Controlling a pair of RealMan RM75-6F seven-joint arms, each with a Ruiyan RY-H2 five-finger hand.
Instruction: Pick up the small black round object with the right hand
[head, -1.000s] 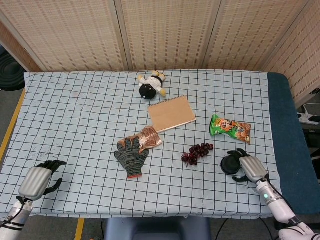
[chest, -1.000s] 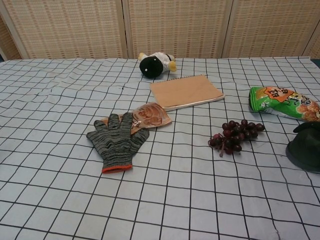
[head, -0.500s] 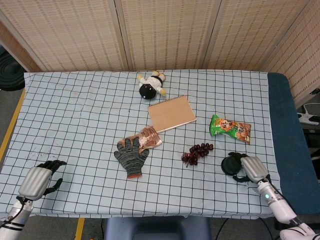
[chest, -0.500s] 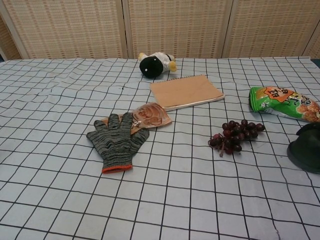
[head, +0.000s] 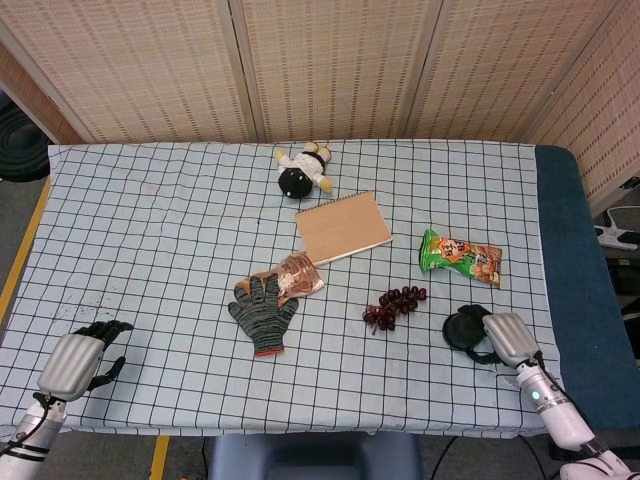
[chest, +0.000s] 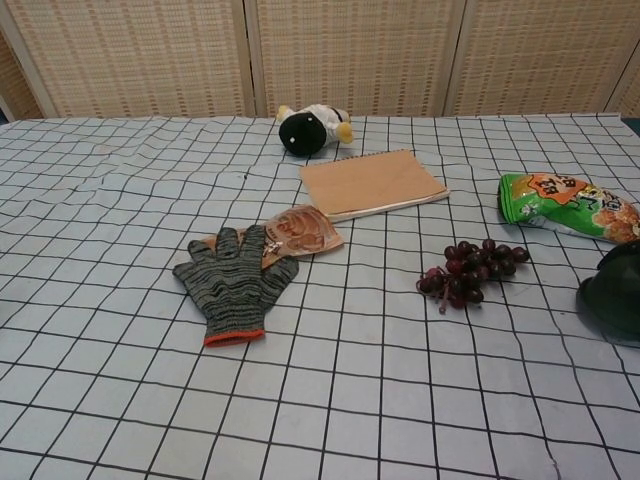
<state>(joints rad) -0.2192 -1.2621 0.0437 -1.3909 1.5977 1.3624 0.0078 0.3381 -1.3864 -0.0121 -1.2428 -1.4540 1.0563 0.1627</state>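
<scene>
The small black round object (head: 462, 329) lies flat on the checked cloth at the right, just right of the grapes (head: 394, 305). My right hand (head: 503, 338) sits against its right side, dark fingers curled around its edge above and below, holding it on the table. In the chest view the black object (chest: 612, 305) shows at the far right edge, partly cut off. My left hand (head: 72, 360) rests at the table's front left corner, fingers loosely apart, holding nothing.
A green snack bag (head: 460, 257) lies just behind the black object. A brown notebook (head: 343, 227), a knitted glove (head: 263, 311) on a brown packet (head: 297, 274), and a plush toy (head: 303, 169) lie mid-table. The cloth's right edge (head: 545, 300) is close to my right hand.
My right hand has drawn slightly back toward the front right, and the black object has shifted a little to the right with it. The left hand has not moved.
</scene>
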